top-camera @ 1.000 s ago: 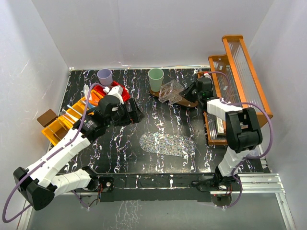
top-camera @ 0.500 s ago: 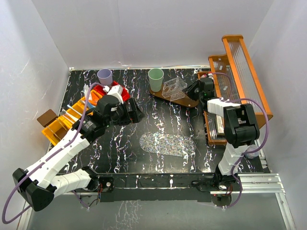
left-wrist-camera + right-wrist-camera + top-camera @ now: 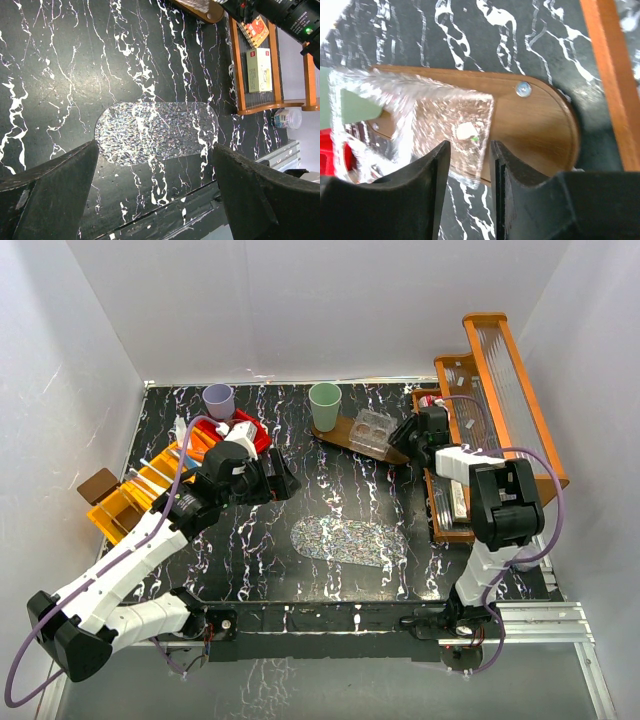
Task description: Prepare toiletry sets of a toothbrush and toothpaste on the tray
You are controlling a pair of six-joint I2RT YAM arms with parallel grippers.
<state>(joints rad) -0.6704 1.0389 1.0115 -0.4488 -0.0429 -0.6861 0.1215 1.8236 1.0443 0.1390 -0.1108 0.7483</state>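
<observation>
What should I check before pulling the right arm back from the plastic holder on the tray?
1. The clear plastic holder is on the wooden tray: ok.
2. The right gripper has its jaws parted: ok.
3. Its grip on the holder is fully released: cannot tell.
4. The green cup stands on the tray: ok.
5. The tray holds a toothbrush and tube: not ok, none visible.
6. The left gripper is open and empty: ok.

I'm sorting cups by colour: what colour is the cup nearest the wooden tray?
The cup is pale green, clearest in the top external view.
</observation>
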